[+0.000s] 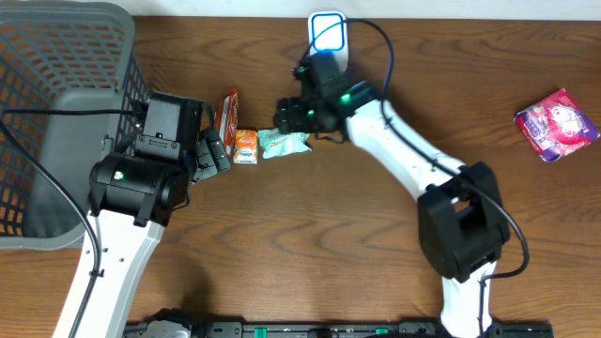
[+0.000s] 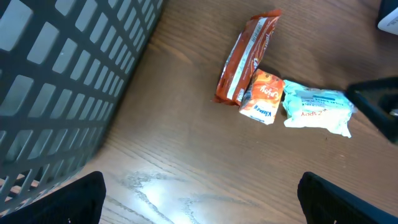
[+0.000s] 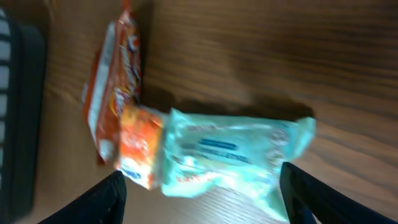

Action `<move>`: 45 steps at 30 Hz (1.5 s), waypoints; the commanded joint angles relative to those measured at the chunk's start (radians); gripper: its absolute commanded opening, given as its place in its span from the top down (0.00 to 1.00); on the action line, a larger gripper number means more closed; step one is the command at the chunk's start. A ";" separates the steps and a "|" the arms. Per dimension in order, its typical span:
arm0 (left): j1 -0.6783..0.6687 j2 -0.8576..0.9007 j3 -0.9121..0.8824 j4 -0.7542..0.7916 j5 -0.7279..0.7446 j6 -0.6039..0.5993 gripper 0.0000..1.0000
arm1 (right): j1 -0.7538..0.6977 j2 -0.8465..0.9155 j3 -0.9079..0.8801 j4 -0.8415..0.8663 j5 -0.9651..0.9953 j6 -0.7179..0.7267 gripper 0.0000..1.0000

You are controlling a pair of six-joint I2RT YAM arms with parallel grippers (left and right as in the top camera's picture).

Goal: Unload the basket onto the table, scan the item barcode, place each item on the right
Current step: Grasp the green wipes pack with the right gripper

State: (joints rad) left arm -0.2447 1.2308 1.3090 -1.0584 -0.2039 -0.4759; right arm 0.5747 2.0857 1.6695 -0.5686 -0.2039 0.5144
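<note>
While left end effector (image 2: 205,200) gapes empty, right end effector (image 3: 202,190) spreads above the teal packet (image 3: 230,152).

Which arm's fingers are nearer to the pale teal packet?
Right. The right fingers hang open over the teal packet; the left fingers sit on the basket side of the two orange packets.

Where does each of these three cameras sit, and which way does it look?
Overhead: above the table, looking straight down; left arm and right arm show.
Left wrist: on the left arm, facing the basket and orange-brown packet; left pincer fingertips in the bottom corners.
Right wrist: close over the pale green packet; open right pincer fingertips at the bottom.
Shared: all show the pale green packet beside the small orange packet.
</note>
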 commanded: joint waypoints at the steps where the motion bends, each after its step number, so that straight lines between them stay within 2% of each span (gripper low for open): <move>1: 0.004 0.002 0.004 -0.003 0.005 -0.016 0.02 | 0.042 0.034 -0.003 0.010 0.130 0.095 0.27; 8: 0.004 0.002 0.004 -0.003 0.005 -0.016 0.02 | 0.052 0.085 -0.004 -0.026 0.148 0.008 0.37; 11: 0.004 0.002 0.004 -0.003 0.006 -0.016 0.02 | 0.053 0.093 -0.004 -0.077 0.142 -0.034 0.53; 12: 0.004 0.002 0.004 -0.003 0.006 -0.016 0.02 | 0.053 0.093 -0.004 -0.102 0.143 -0.034 0.55; 21: 0.004 0.002 0.004 -0.003 0.005 -0.016 0.02 | 0.052 -0.030 0.002 -0.303 0.142 -0.063 0.50; 24: 0.004 0.002 0.004 -0.003 0.006 -0.016 0.02 | 0.053 -0.092 0.002 -0.255 0.146 -0.133 0.41; 28: 0.004 0.002 0.004 -0.003 0.005 -0.016 0.02 | 0.050 -0.103 0.002 -0.079 0.146 -0.240 0.27; 31: 0.004 0.002 0.004 -0.003 0.006 -0.016 0.02 | 0.042 -0.083 0.002 0.029 0.146 -0.241 0.32; 35: 0.004 0.002 0.004 -0.003 0.005 -0.016 0.02 | 0.037 -0.022 0.002 0.156 0.146 -0.230 0.47; 40: 0.004 0.002 0.004 -0.003 0.005 -0.016 0.02 | 0.028 0.052 0.002 0.203 0.148 -0.186 0.59; 45: 0.004 0.002 0.004 -0.003 0.006 -0.016 0.02 | 0.017 0.114 0.002 0.185 0.146 -0.171 0.59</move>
State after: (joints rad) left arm -0.2447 1.2308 1.3090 -1.0584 -0.2039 -0.4759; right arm 0.6071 2.1704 1.6714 -0.3767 -0.0650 0.3244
